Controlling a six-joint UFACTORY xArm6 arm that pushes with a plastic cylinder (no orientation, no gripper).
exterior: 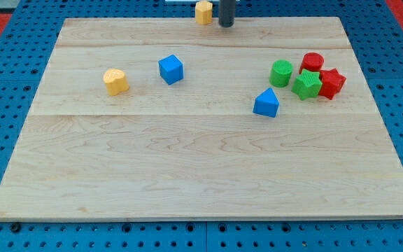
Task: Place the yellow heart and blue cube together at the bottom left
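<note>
My tip [226, 25] has no fingers; it should circle above the blue plastic cube [171, 69], then push it toward the yellow plastic heart [116, 81].

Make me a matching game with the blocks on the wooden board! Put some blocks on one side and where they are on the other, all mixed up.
Blocks:
1. yellow heart
2. blue cube
3. red star
4. green cylinder

Places:
A. farthest to the view's right
B. farthest to the view's left
C. just left of the red cylinder
D. just right of the yellow heart

Pairs: 1-B, 2-D, 3-A, 4-C
</note>
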